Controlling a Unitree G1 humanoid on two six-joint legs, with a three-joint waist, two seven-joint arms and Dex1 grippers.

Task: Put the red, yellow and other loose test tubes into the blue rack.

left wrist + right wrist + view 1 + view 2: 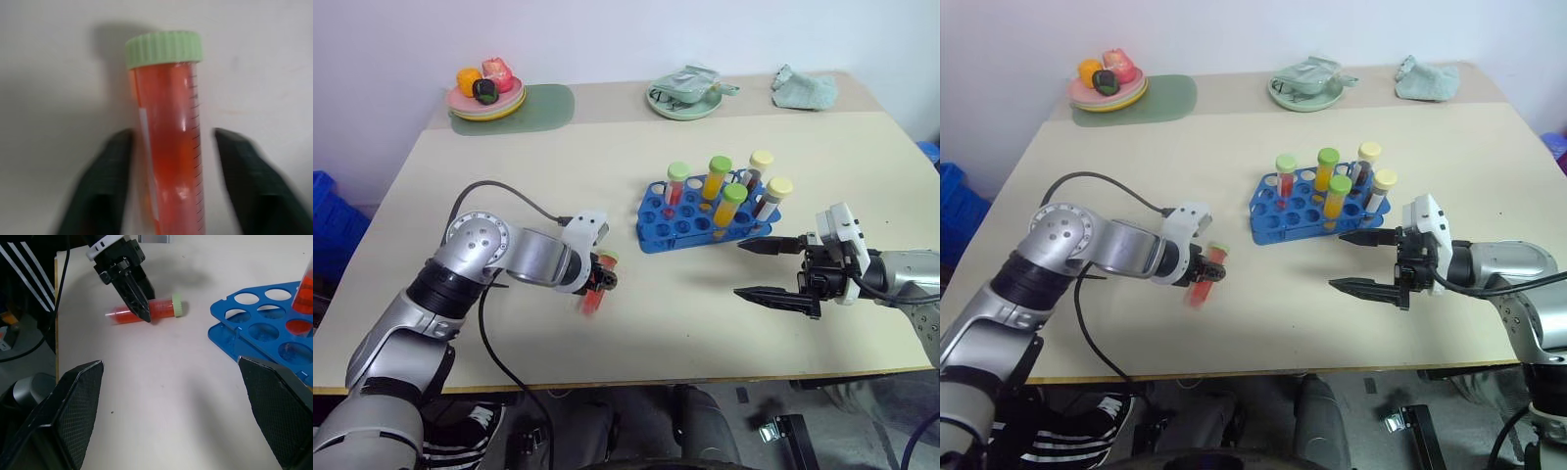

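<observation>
Beige counter (pixel 607 343) with the blue rack (pixel 690 223) standing near its middle; five capped tubes stand upright in the rack's holes: one red with a light-green cap (pixel 676 182), two yellow-orange with green caps (pixel 718 176) (pixel 730 208), and two dark-red with pale-yellow caps (pixel 759 168) (pixel 771 199). The remaining loose test tube (pixel 146 310), red liquid with a light-green cap, lies on its side on the counter, to the robot's left of the rack and apart from it, cap end toward the rack. Left end effector (pixel 598 284), angled downward over this tube, has its two black fingers (pixel 105 186) astride the tube's body; in the left wrist view a narrow gap remains on each side, so whether the fingers have clenched on the tube cannot be told. Right end effector (pixel 773 269), to the robot's right of the rack and above the counter, points toward the robot's left with its two fingers spread wide and nothing between them. At the far edge of the counter: a green oval mat (pixel 533 108) bearing a stack of plates (pixel 487 106) with toy food, a pale-green plate (pixel 683 106) holding a crumpled cloth, and a second cloth (pixel 806 90) lying loose
</observation>
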